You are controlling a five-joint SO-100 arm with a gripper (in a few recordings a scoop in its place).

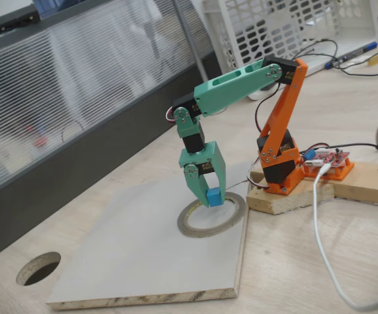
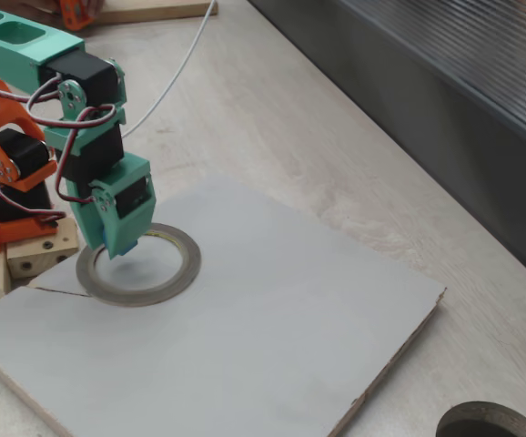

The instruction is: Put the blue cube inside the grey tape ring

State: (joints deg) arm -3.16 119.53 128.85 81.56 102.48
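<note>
The green gripper (image 1: 206, 191) points down with its fingers clamped on the blue cube (image 1: 213, 197); the cube hangs just above the grey tape ring (image 1: 231, 220), over its inner opening near the far rim; the ring lies flat on the pale board (image 1: 130, 255), close to the arm's orange base (image 1: 280, 163); a round hole (image 1: 38, 267) sits in the tabletop beside the board; in a fixed view the gripper (image 2: 117, 241) covers most of the cube.

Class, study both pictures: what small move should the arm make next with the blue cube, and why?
Probably lower a little and open the jaws. The gripper holds the blue cube over the opening of the grey tape ring; a fixed view shows the gripper's tip just above the board inside the ring, so a release there should land it inside.
</note>
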